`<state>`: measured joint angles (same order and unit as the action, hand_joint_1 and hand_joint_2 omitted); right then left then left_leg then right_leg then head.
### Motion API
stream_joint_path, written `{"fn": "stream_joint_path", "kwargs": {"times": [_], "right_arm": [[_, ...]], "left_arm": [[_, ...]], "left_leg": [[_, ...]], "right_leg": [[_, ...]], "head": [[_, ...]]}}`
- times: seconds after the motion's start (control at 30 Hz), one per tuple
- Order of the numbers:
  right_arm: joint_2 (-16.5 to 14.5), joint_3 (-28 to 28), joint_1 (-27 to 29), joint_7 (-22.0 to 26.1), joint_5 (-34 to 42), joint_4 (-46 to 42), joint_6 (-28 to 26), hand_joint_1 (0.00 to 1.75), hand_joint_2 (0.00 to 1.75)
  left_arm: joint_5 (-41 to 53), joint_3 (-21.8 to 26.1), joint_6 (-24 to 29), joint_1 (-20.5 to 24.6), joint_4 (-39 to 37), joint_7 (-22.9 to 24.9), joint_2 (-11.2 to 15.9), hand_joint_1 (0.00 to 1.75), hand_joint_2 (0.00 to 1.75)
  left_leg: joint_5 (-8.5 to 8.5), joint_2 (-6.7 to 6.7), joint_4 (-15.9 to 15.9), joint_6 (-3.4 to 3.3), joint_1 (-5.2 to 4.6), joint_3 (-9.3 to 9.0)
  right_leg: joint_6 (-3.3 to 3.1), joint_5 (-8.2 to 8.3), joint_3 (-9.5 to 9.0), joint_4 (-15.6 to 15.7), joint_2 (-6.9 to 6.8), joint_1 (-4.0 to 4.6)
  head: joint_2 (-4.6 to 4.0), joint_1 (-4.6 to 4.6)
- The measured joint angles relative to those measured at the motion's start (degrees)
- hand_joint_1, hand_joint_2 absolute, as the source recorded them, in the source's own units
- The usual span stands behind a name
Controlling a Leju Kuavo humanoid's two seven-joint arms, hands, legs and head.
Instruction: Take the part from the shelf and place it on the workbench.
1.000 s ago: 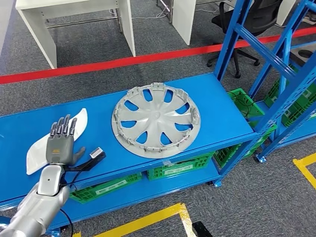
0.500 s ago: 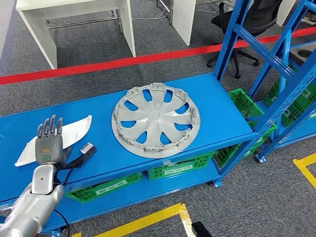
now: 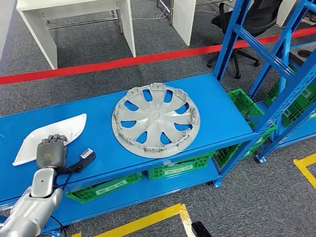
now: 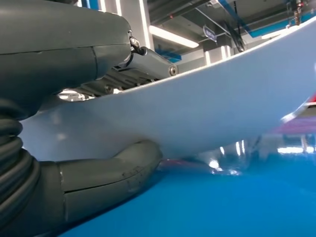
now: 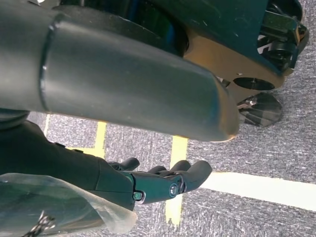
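A long, curved white part [image 3: 56, 132] lies at the left end of the blue shelf [image 3: 223, 116]. My left hand [image 3: 51, 152] is at its near edge with the fingers curled over it. In the left wrist view the white part [image 4: 209, 108] runs between the thumb [image 4: 111, 170] underneath and the fingers [image 4: 149, 57] on top, so the hand grips it just above the blue surface. My right hand [image 5: 160, 180] hangs over the grey floor with its fingers stretched out and nothing in them.
A large silver wheel cover [image 3: 155, 120] lies flat mid-shelf, to the right of the part. Green crates [image 3: 175, 170] sit on the lower shelf. Blue rack uprights [image 3: 283, 74] rise on the right. White desks [image 3: 74, 19] stand beyond a red floor line.
My left hand has pulled back toward me and its spread fingers have curled down onto the white part. The part has slid and turned to the left.
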<state>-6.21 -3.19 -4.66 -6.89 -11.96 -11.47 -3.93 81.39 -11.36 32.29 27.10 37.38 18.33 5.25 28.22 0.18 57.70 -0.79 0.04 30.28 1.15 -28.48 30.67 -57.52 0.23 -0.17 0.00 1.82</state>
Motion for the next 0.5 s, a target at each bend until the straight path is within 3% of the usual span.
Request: {"fn": "stream_joint_path", "kwargs": {"times": [0.5], "right_arm": [[0.0, 0.0, 0.0, 0.1, -0.2, 0.0, 0.0, 0.0, 0.0]], "left_arm": [[0.2, 0.0, 0.3, 0.0, 0.0, -0.9, 0.2, 1.75, 1.75]], "left_leg": [[0.01, 0.0, 0.0, 0.0, 0.0, 0.0]], "right_leg": [[0.0, -0.01, 0.01, 0.0, 0.01, -0.01]], "head": [[0.0, 0.0]]}}
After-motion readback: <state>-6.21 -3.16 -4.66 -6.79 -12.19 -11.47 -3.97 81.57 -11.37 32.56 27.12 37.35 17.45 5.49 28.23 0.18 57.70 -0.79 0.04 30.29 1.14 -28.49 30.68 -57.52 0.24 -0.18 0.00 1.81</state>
